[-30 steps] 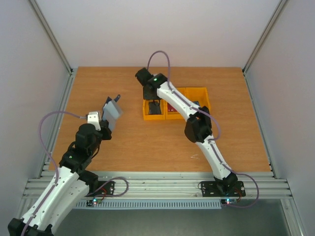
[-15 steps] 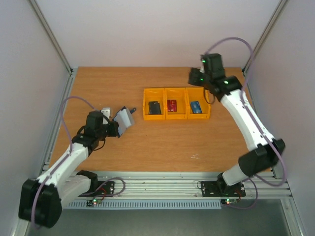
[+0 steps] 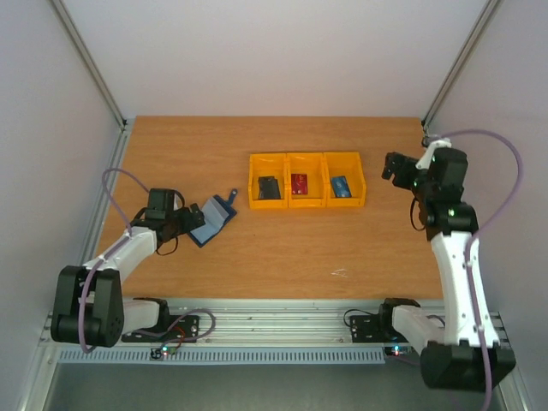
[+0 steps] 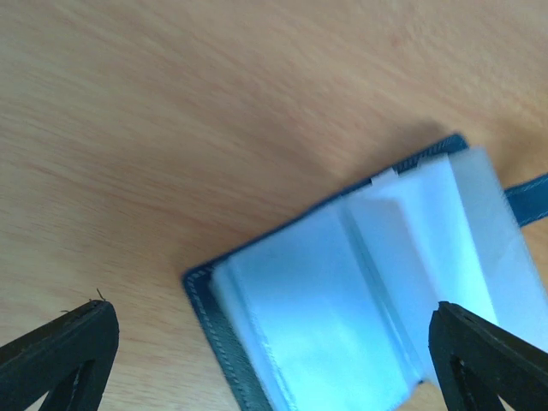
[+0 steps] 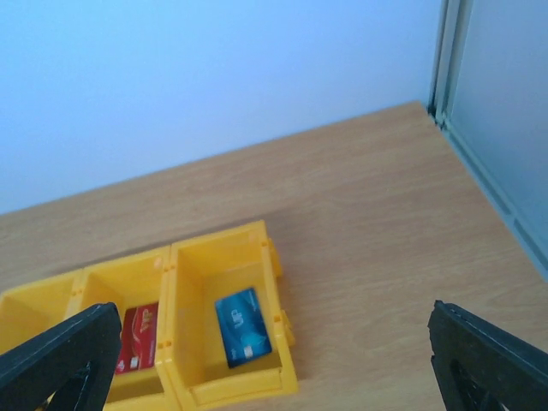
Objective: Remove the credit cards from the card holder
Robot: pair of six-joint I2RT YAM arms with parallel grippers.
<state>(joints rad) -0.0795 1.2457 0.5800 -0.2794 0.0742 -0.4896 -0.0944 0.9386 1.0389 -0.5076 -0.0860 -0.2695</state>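
The card holder [image 3: 214, 221] lies open on the table at the left, navy cover down, pale clear sleeves [image 4: 360, 291] facing up. My left gripper [image 3: 185, 217] is open just left of it, one finger on either side of the holder's near end [image 4: 270, 315], gripping nothing. The credit cards lie in the yellow bins: black [image 3: 269, 187], red [image 3: 299, 184], blue [image 3: 341, 186]. My right gripper [image 3: 396, 165] hangs open and empty to the right of the bins. Its wrist view shows the blue card [image 5: 242, 326] and the red card [image 5: 139, 336].
Three joined yellow bins [image 3: 306, 204] stand in a row at the table's middle back, and their front wall [image 5: 227, 390] shows in the right wrist view. Metal frame posts [image 5: 445, 60] and side walls bound the table. Bare wood [image 3: 342, 248] lies in front of the bins.
My left arm has lowered the card holder onto the table and opened, letting it go. My right arm has swung from the bins to the right side and opened fully.
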